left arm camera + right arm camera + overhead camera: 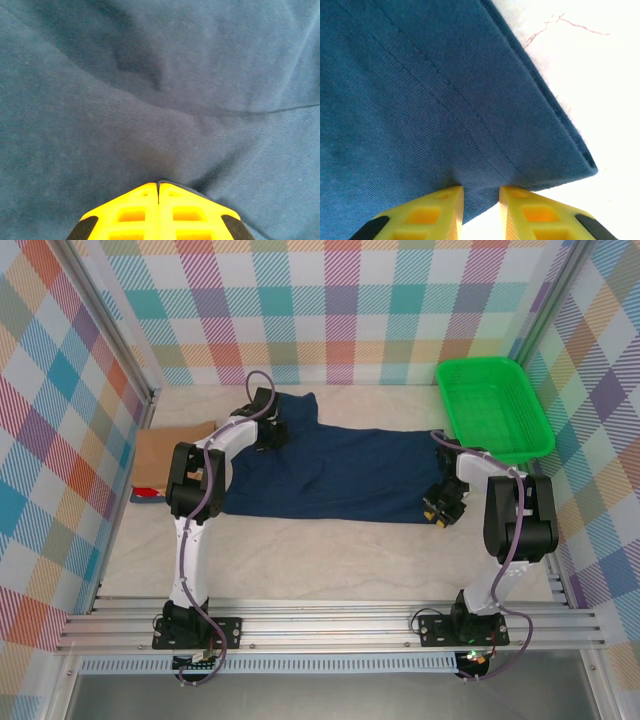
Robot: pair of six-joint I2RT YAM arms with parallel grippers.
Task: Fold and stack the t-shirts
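Currently I have the navy t-shirt point(340, 475) laid flat across the middle of the table point(330, 565) in the top view, stretching from centre-left to centre-right; one part of it reaches up toward the back wall, left of centre. My left gripper point(268, 432) sits on that upper-left part of the cloth. In its wrist view the yellow fingers point(132, 212) at bottom centre are pressed flat together, clenched on a small ridge of the navy cloth; creases run in toward the tips from both sides, and a darker fold crosses the upper half of the frame.

My right gripper point(440, 508) is down at the lower-right corner of the shirt. In its wrist view the yellow fingers point(432, 212) at the bottom stand slightly apart with the shirt's edge passing between them, so I read them as not yet grasping the cloth; two stitched lines run diagonally from upper left toward the tips, and the doubled corner of the cloth points to the lower right over the pale table.

At upper right of the top view stands the green basket point(493, 408), just beside the shirt's right end; whether they touch I cannot tell. At centre-left, against the wall, lies the tan folded shirt point(165, 455) with a red and blue strip point(147, 496) at its lower edge; the left arm hides the gap between it and the navy shirt.
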